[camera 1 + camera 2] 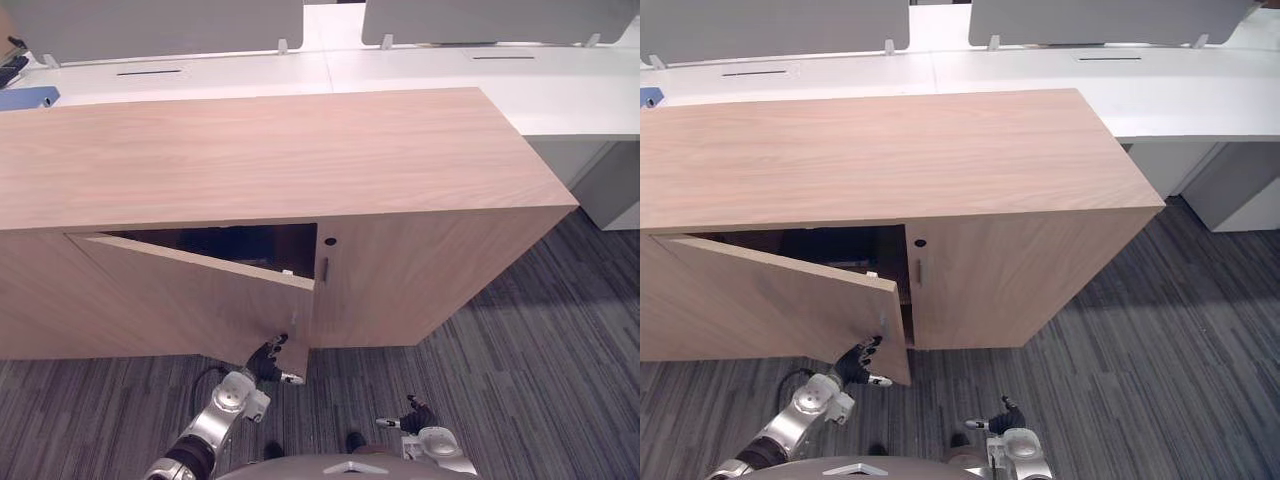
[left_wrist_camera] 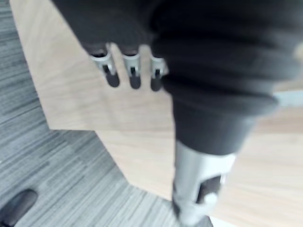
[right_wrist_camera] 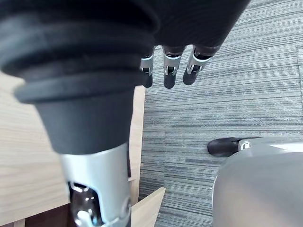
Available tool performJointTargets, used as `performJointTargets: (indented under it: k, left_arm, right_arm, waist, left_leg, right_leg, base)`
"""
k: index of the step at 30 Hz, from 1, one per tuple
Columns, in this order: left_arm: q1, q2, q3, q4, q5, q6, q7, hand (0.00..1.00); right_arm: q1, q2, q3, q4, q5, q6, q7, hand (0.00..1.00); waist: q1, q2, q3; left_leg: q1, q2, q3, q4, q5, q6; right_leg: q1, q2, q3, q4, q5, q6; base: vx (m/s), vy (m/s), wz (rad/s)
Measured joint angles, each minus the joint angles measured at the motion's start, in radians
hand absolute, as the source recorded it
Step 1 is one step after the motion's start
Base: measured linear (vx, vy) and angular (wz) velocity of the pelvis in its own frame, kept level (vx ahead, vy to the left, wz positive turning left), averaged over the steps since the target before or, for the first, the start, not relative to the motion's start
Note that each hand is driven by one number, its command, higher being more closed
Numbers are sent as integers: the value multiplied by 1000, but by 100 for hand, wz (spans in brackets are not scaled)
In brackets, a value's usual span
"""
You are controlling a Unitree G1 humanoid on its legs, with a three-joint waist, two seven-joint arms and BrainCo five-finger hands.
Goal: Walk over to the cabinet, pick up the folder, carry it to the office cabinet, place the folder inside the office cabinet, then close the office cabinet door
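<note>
The office cabinet door is standing part-open, its free edge swung toward the near side. The left hand is resting at the door's near lower corner, fingers released and straight. The right hand is hanging low at near right, relaxed and empty. The office cabinet interior is showing dark, so I cannot tell whether the folder is in there.

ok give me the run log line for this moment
step: close door | office cabinet door: partly open | left hand: open, at door's lower free corner | right hand: open, idle, low
</note>
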Motion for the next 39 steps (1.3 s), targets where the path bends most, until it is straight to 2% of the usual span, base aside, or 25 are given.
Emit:
performJointTargets:
  k: [7, 14, 21, 32, 39]
  left_arm:
    - [-4, 0, 4, 0, -25, 0, 8, 0]
    - [67, 1, 167, 12, -27, -8, 35, 0]
    - [132, 12, 321, 167, -15, 3, 64, 0]
    - [156, 2, 449, 280, 25, 20, 121, 0]
    - [166, -12, 509, 321, 66, 33, 121, 0]
  right_arm:
    - [-8, -1, -1, 17, 1, 1, 0, 0]
    - [-9, 1, -5, 55, 7, 1, -1, 0]
    - [-12, 13, -21, 95, 22, 1, -1, 0]
    - [-30, 15, -49, 117, 22, 1, -1, 0]
    - [-39, 17, -61, 133, 22, 2, -1, 0]
  waist:
    - [0, 0, 0]
    - [9, -19, -13]
    - [34, -38, -24]
    - [53, -41, -17]
    - [55, -48, -10]
  left_leg:
    - [1, 0, -7, 0, 0, -1]
    - [3, -3, -41, 0, 2, 2]
    - [3, -8, -81, 0, 3, 2]
    - [1, -9, -95, 0, 3, 2]
    - [3, -10, -104, 0, 1, 0]
  right_leg:
    - [5, 1, -9, -3, 0, 0]
    - [28, -7, -54, -8, -7, -1]
    - [54, -12, -100, -17, -17, 1]
    - [65, -13, -117, -18, -22, 0]
    - [68, -14, -131, -15, -27, -4]
  base:
    - [-21, -42, 3]
    - [-29, -40, 17]
    - [-3, -40, 18]
    - [-18, -33, 5]
    - [-29, -33, 5]
